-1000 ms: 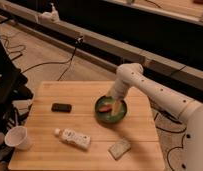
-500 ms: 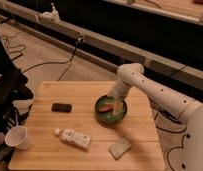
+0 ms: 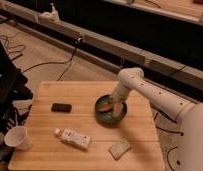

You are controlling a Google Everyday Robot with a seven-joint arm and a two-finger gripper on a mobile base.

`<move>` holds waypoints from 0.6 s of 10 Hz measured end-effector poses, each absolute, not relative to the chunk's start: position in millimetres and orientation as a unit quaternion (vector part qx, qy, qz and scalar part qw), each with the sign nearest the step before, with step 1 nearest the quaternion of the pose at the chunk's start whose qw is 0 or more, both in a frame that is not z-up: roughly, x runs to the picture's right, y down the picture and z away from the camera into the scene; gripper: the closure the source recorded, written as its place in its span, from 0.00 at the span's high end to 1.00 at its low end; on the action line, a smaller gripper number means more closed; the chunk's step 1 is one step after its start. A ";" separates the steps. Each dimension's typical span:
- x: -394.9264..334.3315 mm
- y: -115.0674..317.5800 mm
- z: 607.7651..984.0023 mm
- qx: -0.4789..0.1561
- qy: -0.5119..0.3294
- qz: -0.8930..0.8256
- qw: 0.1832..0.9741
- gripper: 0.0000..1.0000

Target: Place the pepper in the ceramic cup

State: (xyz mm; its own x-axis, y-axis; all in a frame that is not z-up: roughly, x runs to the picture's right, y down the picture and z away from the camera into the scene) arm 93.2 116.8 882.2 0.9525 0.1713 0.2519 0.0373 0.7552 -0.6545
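A small red-orange pepper (image 3: 105,107) lies inside the round green bowl (image 3: 110,110) in the middle of the wooden table (image 3: 85,95). My gripper (image 3: 114,104) reaches down into the bowl from the right, just beside the pepper. The white arm runs from the lower right across the table's right side. The white ceramic cup (image 3: 18,138) stands upright at the table's front left corner, far from the gripper.
A white labelled bottle (image 3: 73,138) lies on its side at the front middle. A small dark rectangular object (image 3: 61,107) lies left of the bowl. A pale sponge-like block (image 3: 119,148) lies at the front right. Cables run over the floor behind the table.
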 end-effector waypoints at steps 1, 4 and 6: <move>92.7 120.0 884.4 -0.350 -0.151 0.039 0.924 0.76; 86.5 129.6 889.0 -0.353 -0.162 0.030 0.921 0.45; 85.8 132.9 890.1 -0.354 -0.167 0.025 0.920 0.27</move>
State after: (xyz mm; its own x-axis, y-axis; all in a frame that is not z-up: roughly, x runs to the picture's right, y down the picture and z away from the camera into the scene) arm 85.8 132.9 890.1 0.9430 0.1644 0.2893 0.0720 0.7480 -0.6598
